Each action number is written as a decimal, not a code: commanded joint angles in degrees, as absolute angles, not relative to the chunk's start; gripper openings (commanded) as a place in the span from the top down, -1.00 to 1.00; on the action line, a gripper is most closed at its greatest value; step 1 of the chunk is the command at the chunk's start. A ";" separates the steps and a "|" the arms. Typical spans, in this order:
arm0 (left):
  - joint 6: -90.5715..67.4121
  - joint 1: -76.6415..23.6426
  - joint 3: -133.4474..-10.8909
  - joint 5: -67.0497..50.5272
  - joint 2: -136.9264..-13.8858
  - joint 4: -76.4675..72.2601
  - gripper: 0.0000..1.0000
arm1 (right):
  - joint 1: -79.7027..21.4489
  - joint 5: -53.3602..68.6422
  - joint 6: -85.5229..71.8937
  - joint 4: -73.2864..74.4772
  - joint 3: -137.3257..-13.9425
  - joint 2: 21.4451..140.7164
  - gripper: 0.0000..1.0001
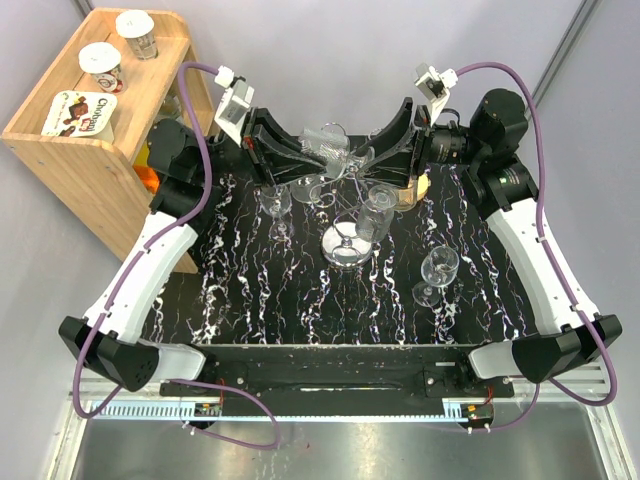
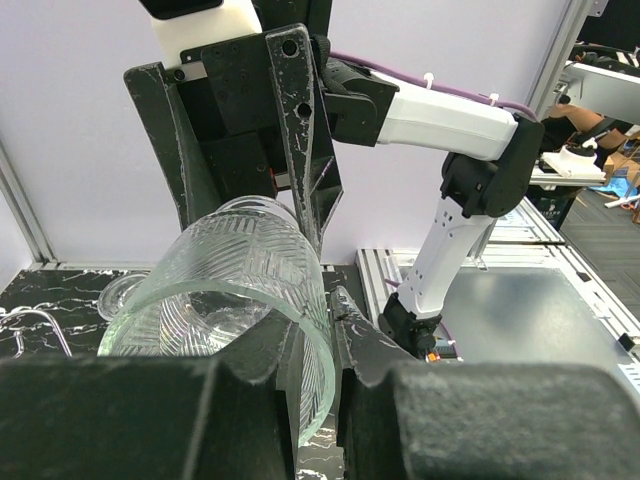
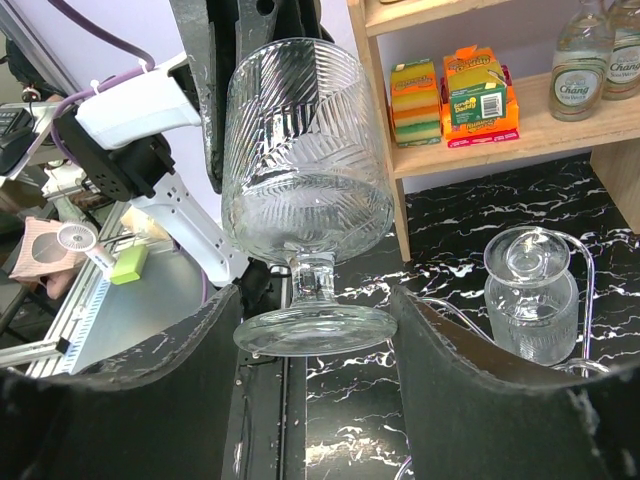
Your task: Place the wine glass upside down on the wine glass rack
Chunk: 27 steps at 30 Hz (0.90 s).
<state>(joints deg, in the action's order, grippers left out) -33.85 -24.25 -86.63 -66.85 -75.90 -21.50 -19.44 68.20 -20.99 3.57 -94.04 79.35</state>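
A ribbed wine glass (image 1: 335,150) hangs on its side in the air between my two grippers, above the far edge of the table. My left gripper (image 1: 312,163) is shut on its rim, one finger inside the bowl and one outside, as the left wrist view (image 2: 330,335) shows on the glass (image 2: 220,290). My right gripper (image 1: 374,163) flanks the glass's foot (image 3: 315,330), with both fingers still part open. The chrome wine glass rack (image 1: 345,250) stands mid-table just in front of them. Two glasses hang on it upside down.
Two stemmed glasses stand upright on the black marbled table, one (image 1: 275,200) at the left and one (image 1: 438,268) at the right. A wooden shelf (image 1: 100,130) with yoghurt cups stands at the back left. It holds sponges (image 3: 460,95) and bottles (image 3: 580,60).
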 commanded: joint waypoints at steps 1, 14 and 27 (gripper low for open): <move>-35.51 -24.43 -87.80 -65.66 -75.67 -30.06 1.00 | -19.78 69.52 -21.62 1.41 -94.31 78.40 -0.29; -35.42 -24.43 -87.45 -65.65 -76.20 -30.50 1.00 | -19.78 69.70 -21.53 2.11 -94.48 78.49 -0.28; -26.29 -24.17 -88.77 -66.00 -77.96 -22.24 1.00 | -19.43 66.28 -14.95 10.18 -97.64 79.28 0.31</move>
<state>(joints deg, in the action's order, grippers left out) -33.32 -24.29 -86.65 -67.16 -77.01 -22.90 -19.44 68.12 -19.03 5.41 -94.21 79.37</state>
